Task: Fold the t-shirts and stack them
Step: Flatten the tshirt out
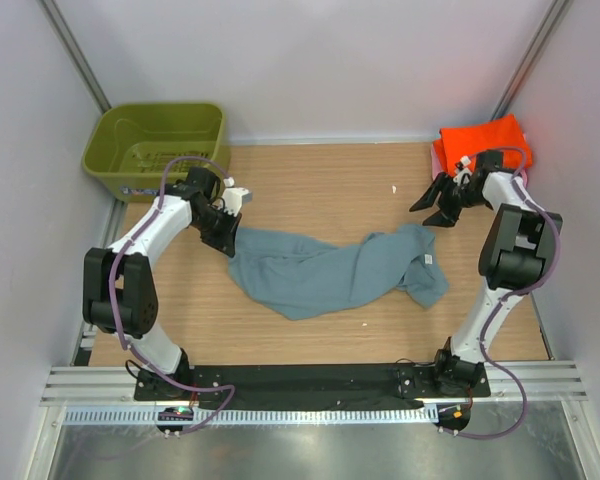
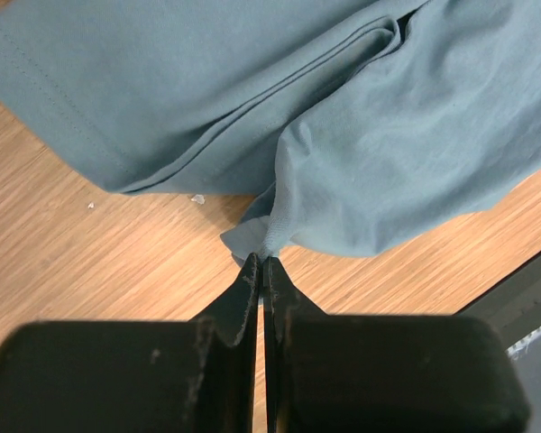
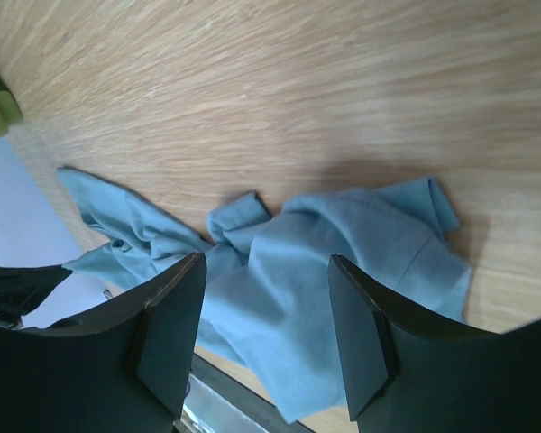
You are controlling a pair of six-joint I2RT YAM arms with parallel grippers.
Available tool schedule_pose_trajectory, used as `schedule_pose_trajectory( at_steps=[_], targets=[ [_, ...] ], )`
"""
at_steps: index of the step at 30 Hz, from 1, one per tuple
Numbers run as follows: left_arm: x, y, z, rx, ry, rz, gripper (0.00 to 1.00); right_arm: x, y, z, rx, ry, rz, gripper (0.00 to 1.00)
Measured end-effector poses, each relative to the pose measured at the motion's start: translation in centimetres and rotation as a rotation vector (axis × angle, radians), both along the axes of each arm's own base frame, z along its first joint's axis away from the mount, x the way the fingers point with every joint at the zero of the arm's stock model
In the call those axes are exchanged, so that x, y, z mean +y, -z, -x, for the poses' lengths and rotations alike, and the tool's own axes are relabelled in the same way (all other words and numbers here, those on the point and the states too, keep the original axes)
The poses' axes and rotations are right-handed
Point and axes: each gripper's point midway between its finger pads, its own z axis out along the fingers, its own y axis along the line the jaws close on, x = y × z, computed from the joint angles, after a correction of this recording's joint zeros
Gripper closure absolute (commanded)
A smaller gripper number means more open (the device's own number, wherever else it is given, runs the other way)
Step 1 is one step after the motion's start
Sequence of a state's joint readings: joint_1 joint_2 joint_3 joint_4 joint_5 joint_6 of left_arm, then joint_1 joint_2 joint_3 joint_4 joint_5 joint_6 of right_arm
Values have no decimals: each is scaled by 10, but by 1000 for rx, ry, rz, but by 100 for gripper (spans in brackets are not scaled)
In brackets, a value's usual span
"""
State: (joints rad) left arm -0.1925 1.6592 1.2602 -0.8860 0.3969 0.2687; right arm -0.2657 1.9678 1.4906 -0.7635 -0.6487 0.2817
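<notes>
**Top external view.**
- One blue-grey t-shirt (image 1: 330, 270), crumpled and unfolded, lies stretched left to right across the middle of the bench (image 1: 310, 180).
- One orange t-shirt (image 1: 480, 140) lies folded in the far right corner, well apart from the blue-grey one. It probably marks where the stack goes.
- One olive-green basket (image 1: 100, 150) sits in the far left corner.
- The left hand (image 1: 230, 243) is raised above the bench at the shirt's left end.
- The right hand (image 1: 435, 207) hangs above bare wood, between the orange t-shirt and the blue-grey shirt's right end. It touches neither.

**Left wrist view.**
- The left hand (image 2: 261, 266) is fully closed, with a small peak of the blue-grey t-shirt (image 2: 388, 135) pinched at its fingertips.
- The rest of the cloth fans out flat on the bench (image 2: 72, 262). This looks like a hold on an edge so that the garment can be drawn out flat.

**Right wrist view.**
- The right hand (image 3: 266, 343) has its jaws wide apart and holds nothing.
- Below it, the blue-grey t-shirt (image 3: 370, 225) lies bunched on the bench (image 3: 298, 90).
- The hand appears placed to come down on the free end, giving the shirt a second hold opposite the left one.
- Folding has not begun.
</notes>
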Motion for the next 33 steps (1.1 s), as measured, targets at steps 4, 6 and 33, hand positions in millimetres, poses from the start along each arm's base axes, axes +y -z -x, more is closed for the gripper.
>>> schedule_pose_trajectory(
  at_steps=[4,6,33],
  targets=[
    [0,0,0,1,-1,-1,100,0,11,-13,3,-40,30,39],
    [0,1,0,1,-1,-1,100,-1,10,-26,-18,-59,52,40],
    [1,9,2,-6,-4,-9,97,39,38,15,80,-247,185,49]
  ],
)
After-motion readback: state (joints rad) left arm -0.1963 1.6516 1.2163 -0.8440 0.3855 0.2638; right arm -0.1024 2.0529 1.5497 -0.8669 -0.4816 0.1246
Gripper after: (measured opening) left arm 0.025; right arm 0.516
